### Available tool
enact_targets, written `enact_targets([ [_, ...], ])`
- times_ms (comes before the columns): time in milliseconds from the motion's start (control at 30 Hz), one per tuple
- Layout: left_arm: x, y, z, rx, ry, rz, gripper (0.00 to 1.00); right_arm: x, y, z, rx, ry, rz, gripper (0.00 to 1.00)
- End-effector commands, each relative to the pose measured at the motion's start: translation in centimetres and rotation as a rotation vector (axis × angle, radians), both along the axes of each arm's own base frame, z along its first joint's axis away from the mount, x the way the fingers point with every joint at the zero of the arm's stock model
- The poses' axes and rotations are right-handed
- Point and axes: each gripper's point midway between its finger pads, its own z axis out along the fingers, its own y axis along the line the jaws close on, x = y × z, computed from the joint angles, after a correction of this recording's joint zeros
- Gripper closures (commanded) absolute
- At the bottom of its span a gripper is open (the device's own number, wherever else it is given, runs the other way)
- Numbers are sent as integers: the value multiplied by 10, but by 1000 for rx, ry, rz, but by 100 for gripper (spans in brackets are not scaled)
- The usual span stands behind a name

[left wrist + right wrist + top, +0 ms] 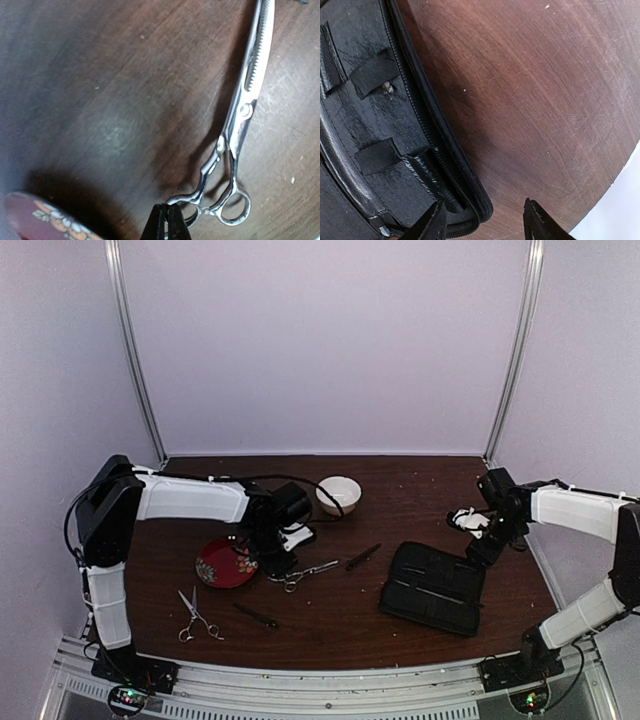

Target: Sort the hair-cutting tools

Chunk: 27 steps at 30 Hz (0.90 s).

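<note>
The dark wooden table (400, 490) carries everything. The largest item on it is the flat black case (433, 588), lying open at the near right with its elastic loops showing. The right gripper (487, 227) hangs over the far right corner of the case with its fingers spread wide and nothing between them. One finger is above the zipped edge and the other above bare wood.

Left of centre lies the red patterned plate (222, 568), and a white bowl (339, 494) stands well apart from it toward the far side.

The left arm reaches in from the left to a spot just right of the plate. There the left gripper (167, 222) has its fingers pressed together on a ring handle of the longer scissors (308, 571). The rim of that ring passes behind the fingertips. These scissors lie flat on the wood near the middle of the table, rings toward the plate, with the toothed blade pointing right.

The smaller scissors (195, 615) lie at the near left, nearer than the plate, rings toward the near edge and blades slightly parted. A thin black stick (257, 616) lies just to their right. A second slim dark tool (363, 557) rests between the longer scissors and the case, touching neither.
</note>
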Motion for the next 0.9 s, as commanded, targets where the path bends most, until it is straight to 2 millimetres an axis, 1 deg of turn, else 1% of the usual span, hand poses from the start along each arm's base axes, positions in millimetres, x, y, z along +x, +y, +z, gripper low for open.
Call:
enact_targets([
  [0,10,-2,41,-45,-107,-33,100,12,-3,1,-35,-3,38,46],
  [133,10,1,66,-55,-139,-54,100,10,2,-9,-18,40,56,43],
  [233,5,-5,82,-102,-135,-98,100,8,6,-14,3,70,68,44],
  [300,4,-9,93,-133,-146,-117,100,9,8,-16,10,80,72,49],
  [400,2,-16,109,-178,-151,-147,100,10,12,-17,29,92,86,60],
  [533,-4,-30,126,-229,-162,-203,100,15,18,-15,52,94,100,65],
  [633,-10,-38,131,-246,-157,-232,100,20,20,-14,55,95,105,67],
  [733,-13,-40,130,-249,-148,-236,100,23,23,-17,67,114,112,67],
  [800,-9,-33,123,-206,-155,-212,100,22,25,-20,76,130,120,67],
  [867,1,-19,111,-113,-186,-156,100,21,27,-23,80,142,124,67],
])
